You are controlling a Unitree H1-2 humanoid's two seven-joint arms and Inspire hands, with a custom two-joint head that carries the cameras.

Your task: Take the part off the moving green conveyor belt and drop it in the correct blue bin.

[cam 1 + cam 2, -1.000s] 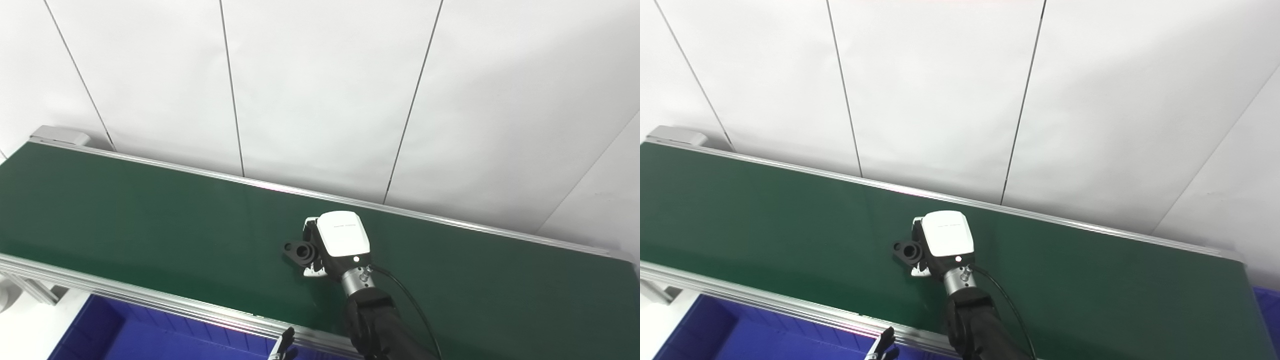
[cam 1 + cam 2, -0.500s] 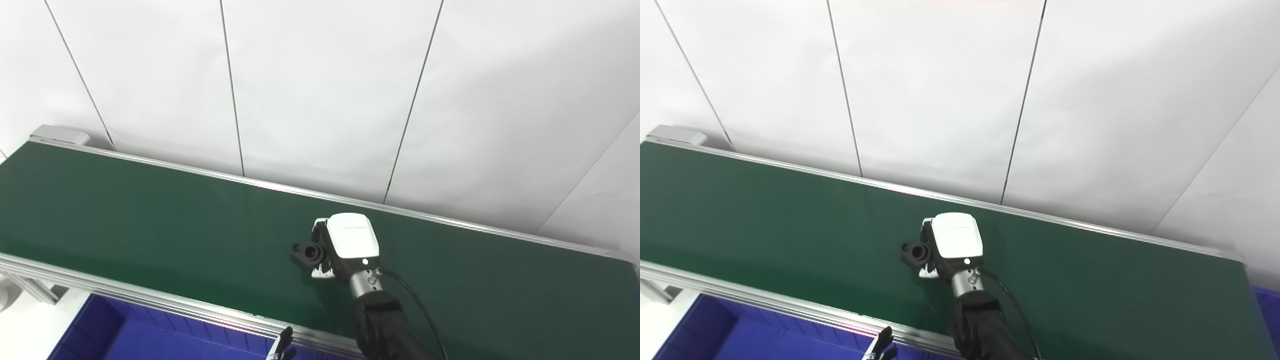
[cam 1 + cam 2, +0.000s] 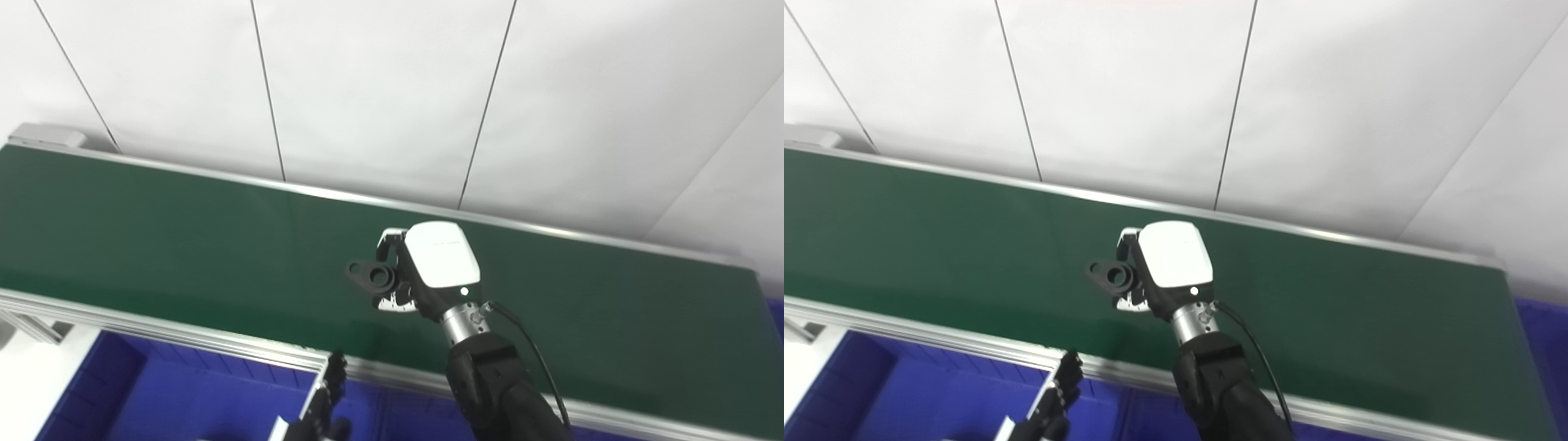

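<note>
Left eye view
Belt: the green conveyor belt (image 3: 153,245) runs slantwise across the frame, with a silver rail along each long edge and a white panelled wall (image 3: 380,92) behind it.
Right hand: the right hand (image 3: 422,272) is above the middle of the belt, its white back turned up, fingers closed round a black part.
Part: the black part (image 3: 372,275) sticks out of the hand's left side, a flanged piece with a round bore; whether it touches the belt I cannot tell.
Left hand: dark fingers and some white shell of the left hand (image 3: 321,410) show, the fingertips over the belt's near rail; open or closed, I cannot tell.
Bin: a blue bin (image 3: 153,398) sits below the belt's near rail, under the left hand.

Right eye view
Right hand: same grip, the right hand (image 3: 1164,266) over the belt (image 3: 906,233), with a black cable trailing from its wrist.
Part: the part (image 3: 1111,277) juts out left of the hand, bore facing the camera.
Left hand: the fingertips (image 3: 1062,383) overlap the belt's near rail.
Second bin: a strip of blue (image 3: 1540,343) shows beyond the belt's right end.
</note>
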